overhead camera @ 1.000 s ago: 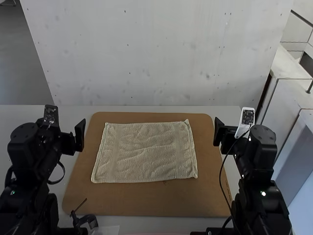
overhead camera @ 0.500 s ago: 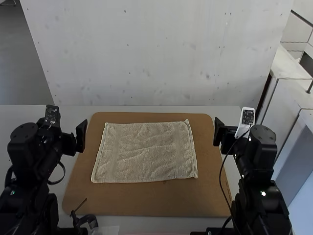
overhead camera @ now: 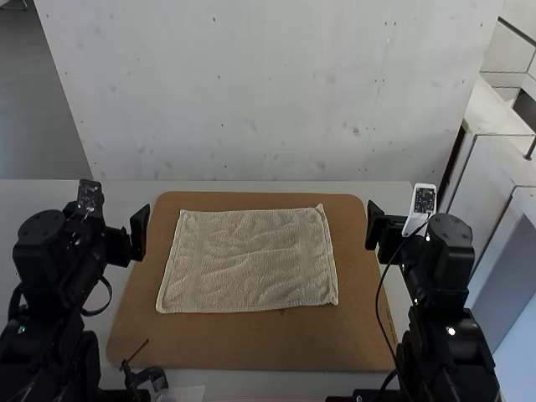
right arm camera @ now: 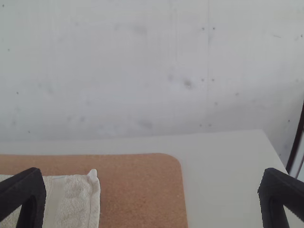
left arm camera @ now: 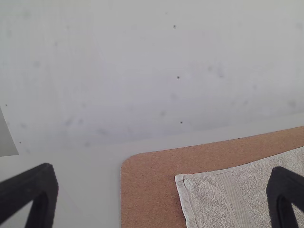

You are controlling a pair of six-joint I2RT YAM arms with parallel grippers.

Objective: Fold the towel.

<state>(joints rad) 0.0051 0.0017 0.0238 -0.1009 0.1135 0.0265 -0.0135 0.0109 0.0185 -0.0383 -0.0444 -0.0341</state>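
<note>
The beige towel (overhead camera: 248,260) lies spread flat, with slight ripples and its far right corner turned up a little. At its left stands my left gripper (overhead camera: 119,238), apart from the cloth; my right gripper (overhead camera: 387,231) is off its right side. In the left wrist view, the left gripper (left arm camera: 162,190) is open, with a corner of the towel (left arm camera: 213,199) beyond its fingers. The right wrist view has the right gripper (right arm camera: 152,192) open too, and a towel corner (right arm camera: 78,199) in sight. Neither holds any cloth.
A brown board (overhead camera: 251,343) with rounded corners lies under the towel on the pale table (overhead camera: 402,194). A wall (overhead camera: 268,92) rises behind the table. A dark cable (overhead camera: 378,310) hangs by the right arm, and a small black clamp-like item (overhead camera: 149,376) sits near the board's front left.
My left gripper has shifted very slightly to the right over the last second. The towel and the right arm have kept still.
</note>
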